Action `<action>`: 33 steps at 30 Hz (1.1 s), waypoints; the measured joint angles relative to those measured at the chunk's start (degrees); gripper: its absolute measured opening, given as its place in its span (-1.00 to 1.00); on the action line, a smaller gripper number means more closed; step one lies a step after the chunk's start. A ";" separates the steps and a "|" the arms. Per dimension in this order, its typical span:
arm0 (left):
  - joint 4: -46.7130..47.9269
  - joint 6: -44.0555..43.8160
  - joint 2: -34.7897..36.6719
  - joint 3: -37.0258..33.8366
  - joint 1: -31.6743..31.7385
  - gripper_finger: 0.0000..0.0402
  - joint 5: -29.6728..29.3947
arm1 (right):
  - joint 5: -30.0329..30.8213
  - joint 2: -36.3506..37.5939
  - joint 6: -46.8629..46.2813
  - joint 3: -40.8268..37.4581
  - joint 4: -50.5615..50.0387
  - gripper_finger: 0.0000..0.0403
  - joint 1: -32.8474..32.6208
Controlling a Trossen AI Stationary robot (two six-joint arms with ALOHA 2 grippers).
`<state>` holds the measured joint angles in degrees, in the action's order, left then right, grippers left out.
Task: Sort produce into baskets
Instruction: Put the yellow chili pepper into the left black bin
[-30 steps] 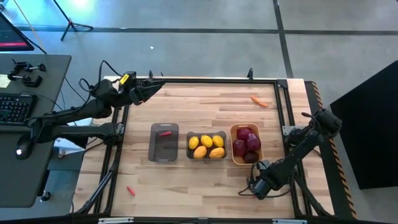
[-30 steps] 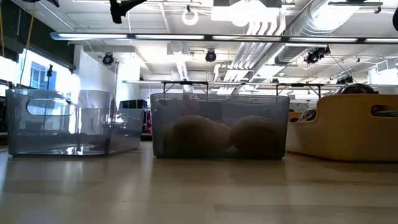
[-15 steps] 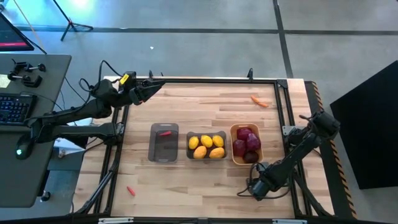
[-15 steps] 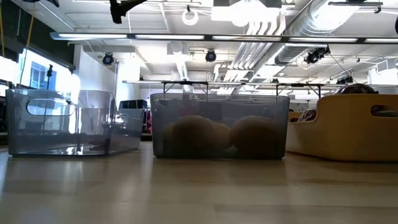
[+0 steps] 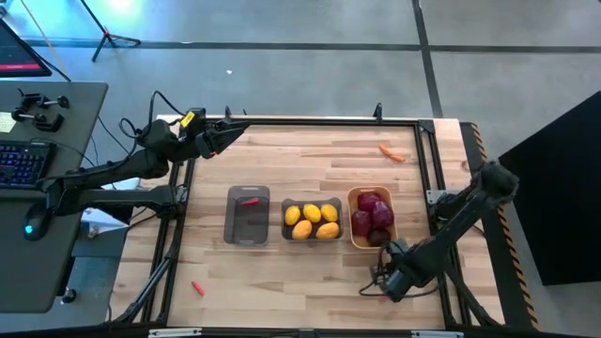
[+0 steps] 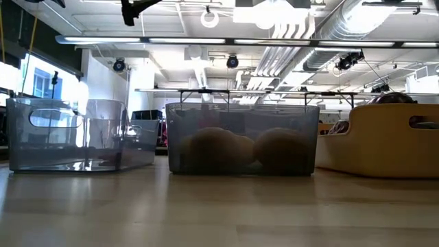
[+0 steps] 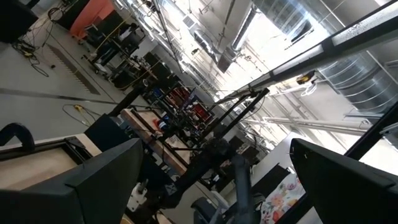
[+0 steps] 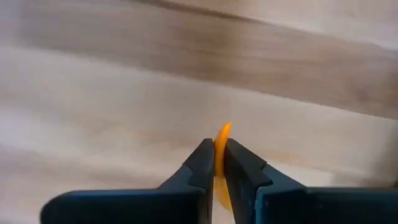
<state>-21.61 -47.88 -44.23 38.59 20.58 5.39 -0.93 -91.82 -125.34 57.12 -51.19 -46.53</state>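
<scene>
Since the earlier frame my right arm has shifted only slightly near the front right of the table; nothing else has moved. My right gripper (image 8: 214, 163) points down at the wood, its dark fingers pinched nearly together on a thin curved orange pepper piece (image 8: 221, 138). My left gripper (image 5: 225, 132) waits at the far left corner, spread wide and empty.

The pale wooden plank table (image 5: 310, 155) sits on a grey concrete floor, with ceiling ducts and lights beyond.

In a row mid-table stand the smoky grey translucent bin (image 5: 248, 215) with one red pepper, a second grey bin (image 5: 313, 222) of yellow oval lemons (image 5: 312, 213), and the orange-yellow bin (image 5: 370, 217) of dark red round apples (image 5: 367, 202). Two stray peppers lie far right (image 5: 392, 152) and near left (image 5: 197, 287).
</scene>
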 joint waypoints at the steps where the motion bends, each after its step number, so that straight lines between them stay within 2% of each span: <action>1: 0.00 0.00 0.00 0.00 0.00 0.97 0.00 | 3.84 1.83 0.89 1.53 -1.85 -0.89 0.04; 4: 0.33 0.04 0.00 0.00 0.00 0.97 -0.03 | 22.78 7.38 7.40 5.75 -6.88 -0.97 0.15; 7: 0.93 0.04 0.00 0.00 0.00 0.97 -0.53 | 43.47 12.45 18.57 8.67 -2.98 -0.96 1.58; 9: 1.31 0.00 0.00 0.00 0.00 0.97 -0.59 | 49.10 14.23 30.35 8.74 1.90 -0.94 4.35; 11: 1.36 -0.02 0.00 0.00 0.00 0.97 -0.59 | 47.58 14.39 42.54 8.52 8.19 -0.94 8.60; 14: 1.30 0.01 0.00 0.00 0.02 0.97 -0.62 | 40.77 12.31 59.51 6.66 21.76 -0.97 15.73; 17: 1.29 -0.02 0.00 0.00 -0.02 0.97 -1.49 | 33.36 7.30 75.76 5.15 36.80 -0.97 22.42; 20: 1.33 -0.04 0.00 0.00 -0.02 0.97 -1.49 | 25.07 1.15 86.02 4.88 53.04 -0.94 29.07; 24: 1.35 -0.39 0.00 0.00 -0.30 0.97 0.50 | 14.21 -7.64 91.05 4.87 74.29 -0.87 36.14; 26: 1.29 -1.95 0.00 0.00 -0.37 0.97 1.44 | 10.67 -11.59 90.69 5.99 81.04 -0.83 38.67; 29: 1.28 -4.73 0.00 0.00 -0.37 0.97 2.05 | 6.90 -16.99 89.95 9.90 84.60 -0.75 41.09; 33: 1.63 -7.47 0.00 0.00 -0.42 0.97 2.61 | 1.93 -23.54 92.15 17.22 82.40 -0.55 42.19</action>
<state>-19.98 -55.35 -44.23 38.59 20.16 8.00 1.00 -115.36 -33.19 74.34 31.21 -4.34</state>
